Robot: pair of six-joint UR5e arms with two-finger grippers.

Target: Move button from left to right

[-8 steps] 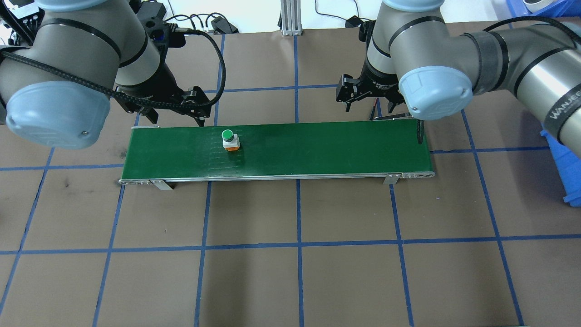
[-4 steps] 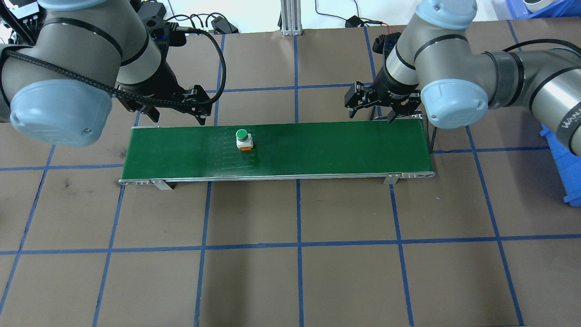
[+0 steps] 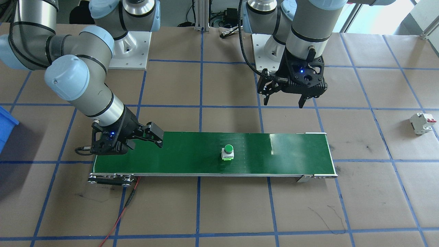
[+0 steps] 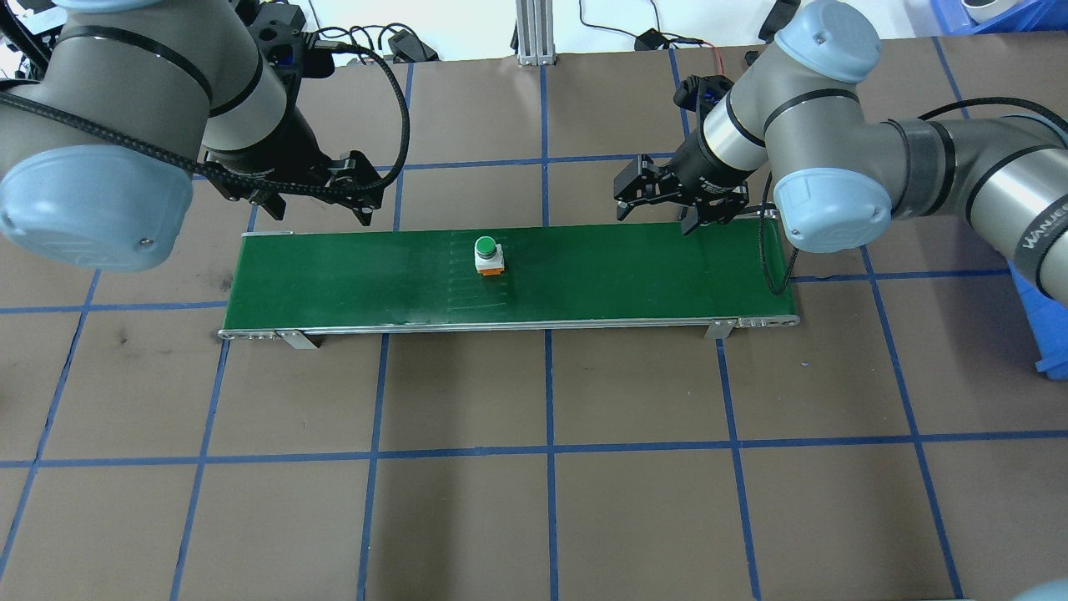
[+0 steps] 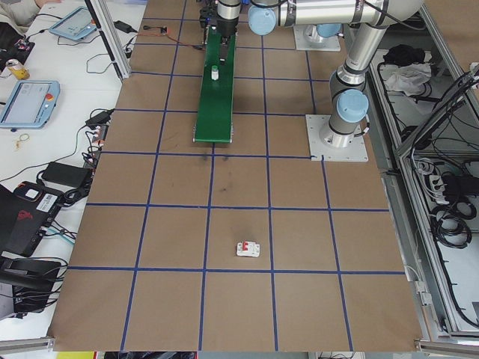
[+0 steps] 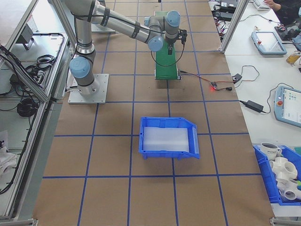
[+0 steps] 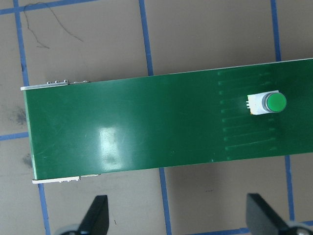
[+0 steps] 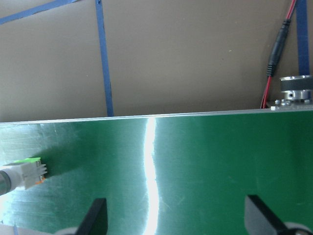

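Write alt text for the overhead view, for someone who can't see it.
A green-capped button stands alone near the middle of a long green conveyor belt on a brown table with blue grid lines. The left gripper hovers open just beyond the belt's far edge and the right gripper hovers open over the belt, both holding nothing.

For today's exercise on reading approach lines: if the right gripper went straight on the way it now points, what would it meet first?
Probably the green belt. The right gripper, open, points down at it in its wrist view; the button sits off to the side.
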